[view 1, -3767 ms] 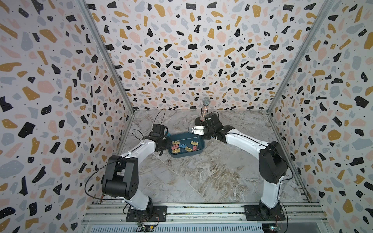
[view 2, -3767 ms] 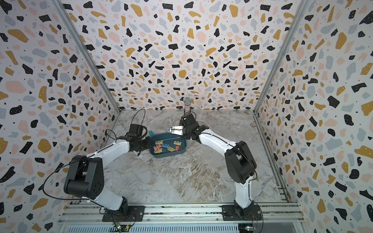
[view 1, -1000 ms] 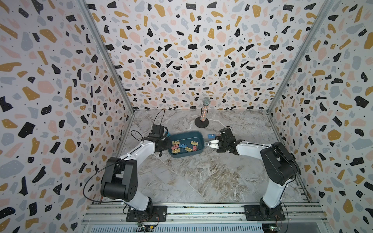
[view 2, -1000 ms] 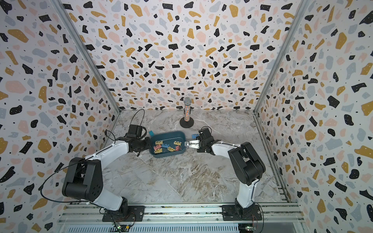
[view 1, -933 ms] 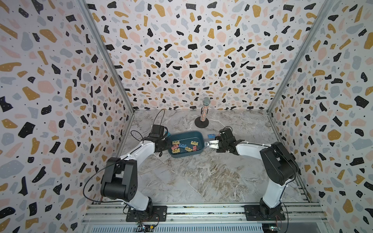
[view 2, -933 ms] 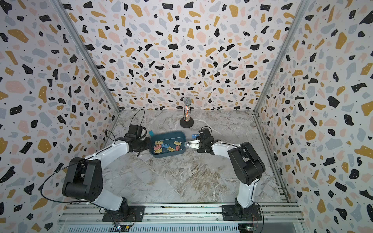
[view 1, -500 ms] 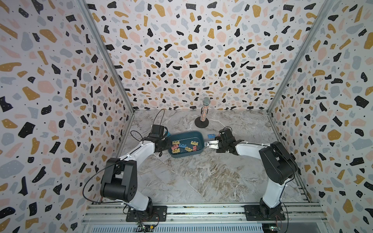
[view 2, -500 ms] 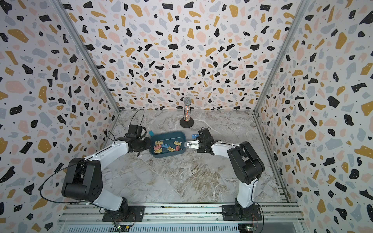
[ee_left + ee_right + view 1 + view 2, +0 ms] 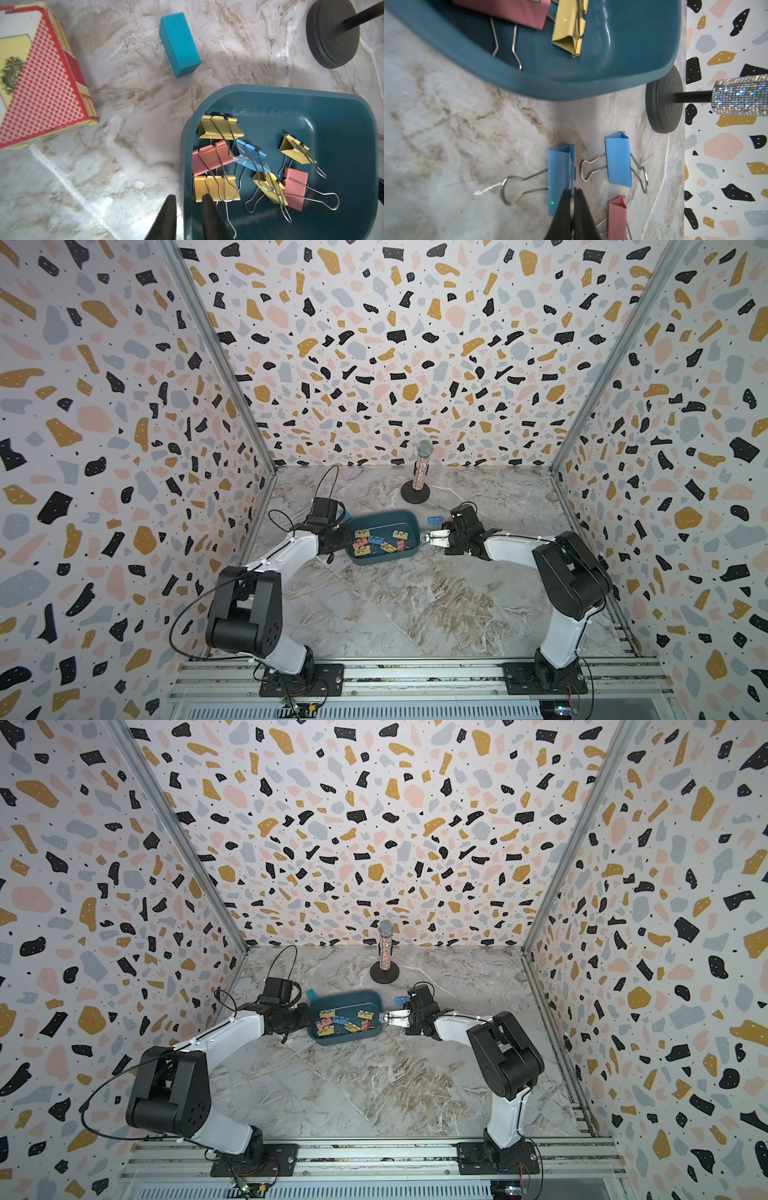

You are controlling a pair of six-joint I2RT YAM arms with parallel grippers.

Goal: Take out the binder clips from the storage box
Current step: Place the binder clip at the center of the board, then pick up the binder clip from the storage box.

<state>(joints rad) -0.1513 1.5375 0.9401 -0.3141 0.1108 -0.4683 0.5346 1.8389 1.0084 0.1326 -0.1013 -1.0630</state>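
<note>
R claw (image 9: 572,192) has swung from over storage box (image 9: 390,517) to worktop (image 9: 415,614) just right of it. L claw (image 9: 188,197) clamps box's left wall, box toward worktop's left edge; 7 binder clips (image 9: 220,128) left inside. R claw pinches blue clip (image 9: 559,172) on worktop, beside 2 already out: spare blue (image 9: 618,160), pink clip (image 9: 617,216).

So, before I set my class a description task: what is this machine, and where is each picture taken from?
Two robot arms stand on a marble table. Two pictures look down from above; two come from cameras on the wrists. The left claw grips the wall of the storage box, which holds seven binder clips. The right claw pinches a blue binder clip lying on the table, beside a second blue clip and a pink clip. A sparkly microphone, a teal block and a red box are also there.
</note>
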